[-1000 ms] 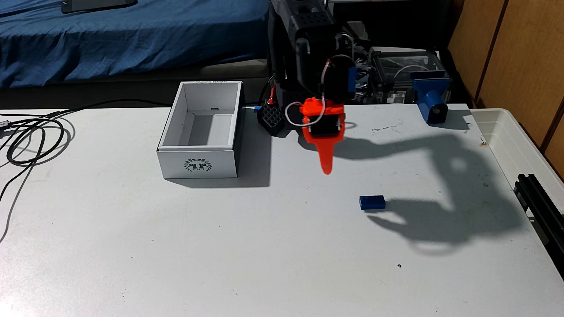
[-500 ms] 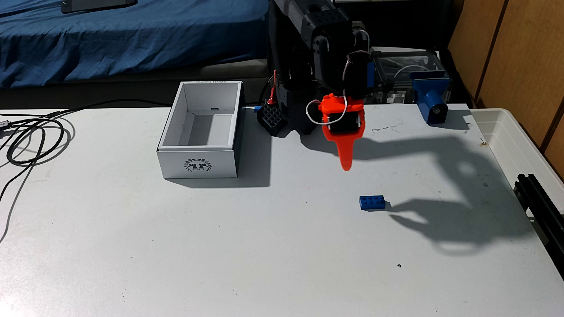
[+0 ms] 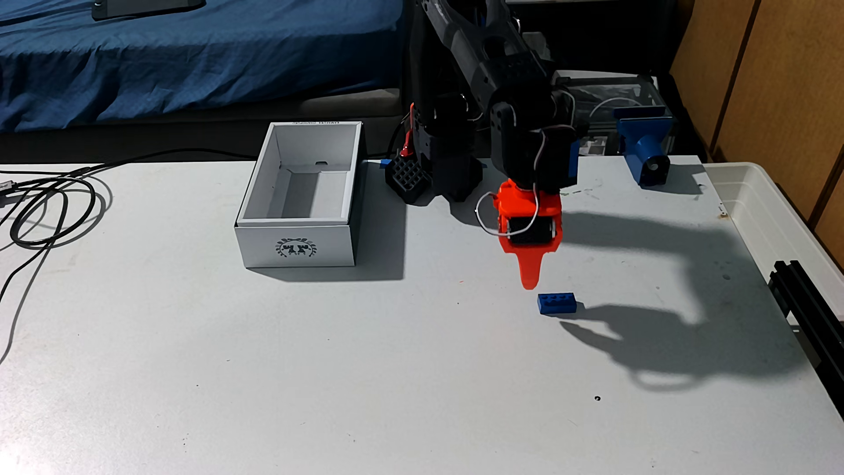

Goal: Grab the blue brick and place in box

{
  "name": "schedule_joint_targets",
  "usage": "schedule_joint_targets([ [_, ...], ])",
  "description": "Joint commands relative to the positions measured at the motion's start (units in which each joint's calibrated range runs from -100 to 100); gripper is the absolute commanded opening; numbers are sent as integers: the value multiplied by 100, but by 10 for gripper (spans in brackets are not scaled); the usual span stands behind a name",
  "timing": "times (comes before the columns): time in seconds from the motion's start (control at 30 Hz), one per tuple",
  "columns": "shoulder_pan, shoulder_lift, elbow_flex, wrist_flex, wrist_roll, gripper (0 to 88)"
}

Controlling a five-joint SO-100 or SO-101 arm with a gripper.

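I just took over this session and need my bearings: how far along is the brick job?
Early stage. Done: nothing placed; the box shows no brick inside. In hand: the orange hand hangs just above the table with its tip close to the left of the blue brick, which lies flat on the table, ungrasped. Left: grasp it, lift, carry it left to the box, release.

- The orange gripper [image 3: 529, 284] is lower and farther right in the fixed view than before.
- Its tip now hangs just beside the blue brick [image 3: 556, 303].
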Motion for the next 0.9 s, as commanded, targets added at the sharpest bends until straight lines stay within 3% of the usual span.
schedule_joint_targets([
  [0.0, 37, 21, -235, -30, -28, 9],
  [0.43, -30, 54, -750, 624, -181, 9],
  [0.6, -268, 54, -874, 633, -618, 9],
  [0.87, -662, 71, -803, 633, -734, 9],
])
